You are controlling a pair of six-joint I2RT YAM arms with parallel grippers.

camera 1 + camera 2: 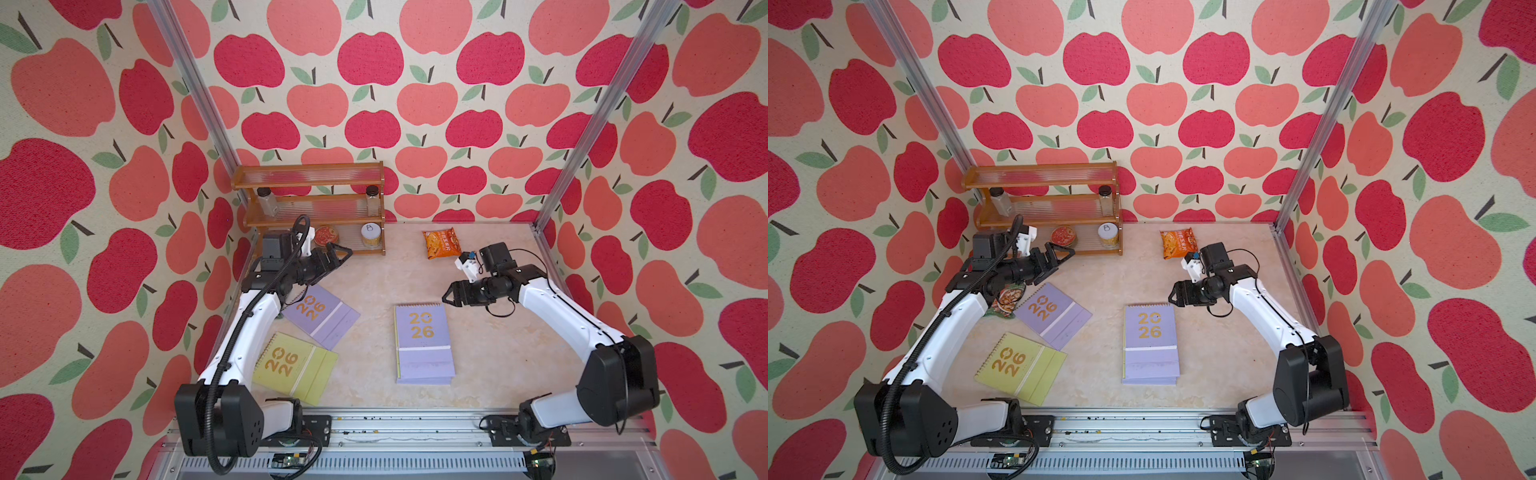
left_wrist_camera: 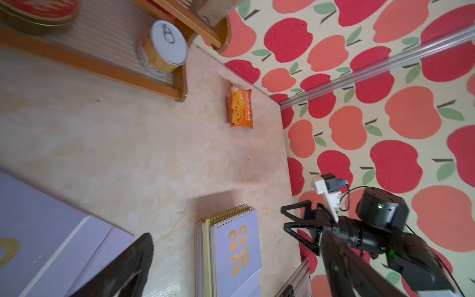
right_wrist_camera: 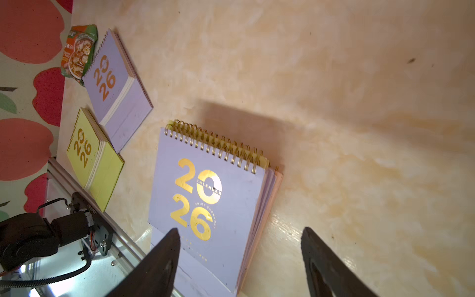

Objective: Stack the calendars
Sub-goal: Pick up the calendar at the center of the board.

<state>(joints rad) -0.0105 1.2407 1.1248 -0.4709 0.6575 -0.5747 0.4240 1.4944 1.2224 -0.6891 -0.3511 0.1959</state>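
While a stack of calendars [image 1: 424,345] lies mid-table with a lavender cover uppermost, both top views show two more calendars apart from it, on the left arm's side. One is a loose lavender calendar [image 1: 322,318] whose long axis runs diagonally. The other is a yellow-green calendar [image 1: 293,365], corner to corner with it and nearer that arm's base. The left gripper [image 1: 343,253] hovers before the wooden shelf [image 1: 309,195], jaws spread and empty, pointing away from both. The lavender one lies back behind it, one corner hidden by the forearm. The right gripper [image 1: 451,297] hangs beyond the stack's spiral end, jaws apart and holding nothing, well apart from the loose pair. The left arm is plainly the nearer.

In the left wrist view, the loose lavender calendar [image 2: 46,231] sits outside the fingers [image 2: 138,257], not between them. The stack [image 2: 235,254] shows a yellow-green edge under its cover.

In the right wrist view, the parted fingers [image 3: 159,262] straddle the stack's near edge. The loose pair lies far off beside a green snack packet [image 3: 77,51].

By this reading, the left gripper would have to swing back and down, squaring its jaws across the lavender calendar's short side.
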